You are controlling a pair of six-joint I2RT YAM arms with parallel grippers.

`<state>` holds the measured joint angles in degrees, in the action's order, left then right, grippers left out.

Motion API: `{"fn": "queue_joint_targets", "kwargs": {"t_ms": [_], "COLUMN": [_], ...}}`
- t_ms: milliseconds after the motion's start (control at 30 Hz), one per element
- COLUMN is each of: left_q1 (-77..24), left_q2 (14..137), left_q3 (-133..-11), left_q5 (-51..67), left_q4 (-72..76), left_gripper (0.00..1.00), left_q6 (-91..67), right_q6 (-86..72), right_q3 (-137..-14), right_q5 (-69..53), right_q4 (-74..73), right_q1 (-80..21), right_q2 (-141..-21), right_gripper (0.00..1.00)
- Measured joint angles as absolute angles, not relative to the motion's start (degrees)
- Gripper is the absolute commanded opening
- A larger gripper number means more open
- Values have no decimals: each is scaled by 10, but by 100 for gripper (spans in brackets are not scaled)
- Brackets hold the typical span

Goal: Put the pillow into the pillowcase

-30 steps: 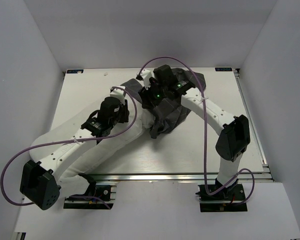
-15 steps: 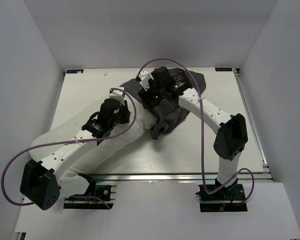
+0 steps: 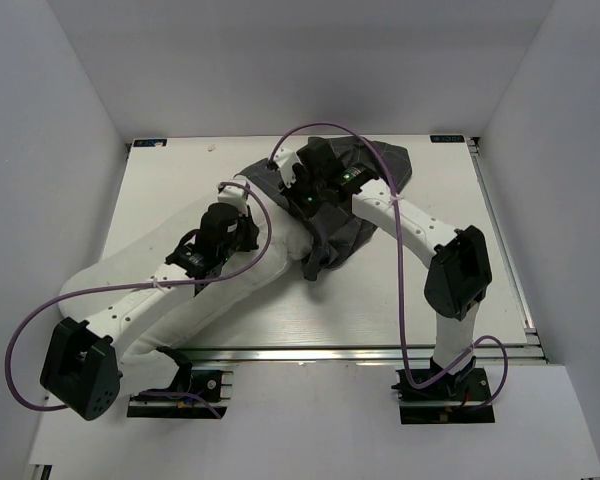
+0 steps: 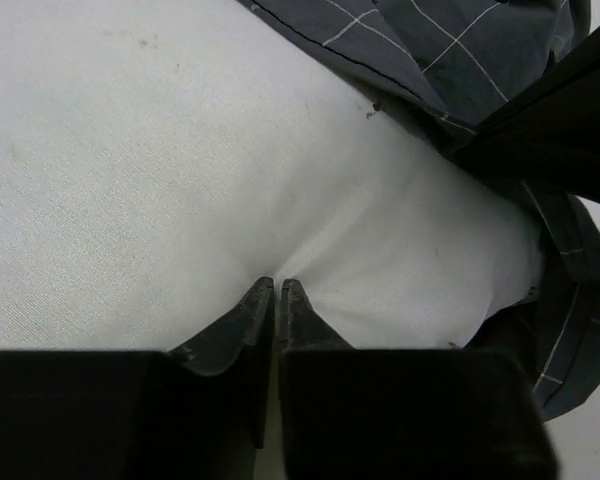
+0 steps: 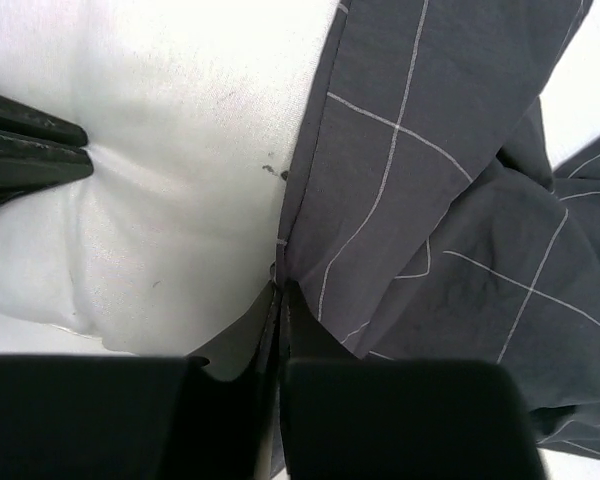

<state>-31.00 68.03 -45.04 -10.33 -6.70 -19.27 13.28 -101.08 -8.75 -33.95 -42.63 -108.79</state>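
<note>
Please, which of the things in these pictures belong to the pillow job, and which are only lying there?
Belong to the job: pillow; pillowcase; left gripper, jaws shut on the pillow; right gripper, jaws shut on the pillowcase edge.
Only there: table; purple cables on the arms; small labels at the far table corners.

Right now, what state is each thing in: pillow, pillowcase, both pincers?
pillow, one end inside the pillowcase, most of it outside.
pillowcase, crumpled, mouth drawn over the pillow's end.
left pincer, shut on a pinch of pillow fabric.
right pincer, shut on the pillowcase's hem.
</note>
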Motion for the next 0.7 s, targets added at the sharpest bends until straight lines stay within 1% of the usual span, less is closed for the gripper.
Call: {"fn": "queue_joint_targets", "kwargs": {"t_ms": [33,133,300,500,567,633,700], "left_q1": [-309,-304,-294,-279,-274,-272,-270], "left_q2": [680,681,689,728,740,750,754], "left_q3": [-444,-426,-404,-397,-397,-397,-397], "left_q5": [-101,-93,-76,-52,-41,-31,-19], "left_q4": [-59,-39,-1,53,66,77,87], "left_gripper": [12,9,7,4,3,0,0], "left_q6": [-194,-197,-201,-204,-205,-205,-206], "right_q6": [132,126,104,38,16,0,-16], "right_q3": [-1011,-1011,-1040,-1057,-1063,-1074,-1094], "right_q5": [-89,-103,-145,-199,-206,-207,-202], "right_q4": [-340,-343,-364,-358,-357,-355,-356], "right_q1": [-426,-426,-431,-455,-465,-470,-470], "right_q2": [-1088,-1086,-1082,-1057,-1054,-1056,-1061], "right_gripper": [0,0,0,0,0,0,0]}}
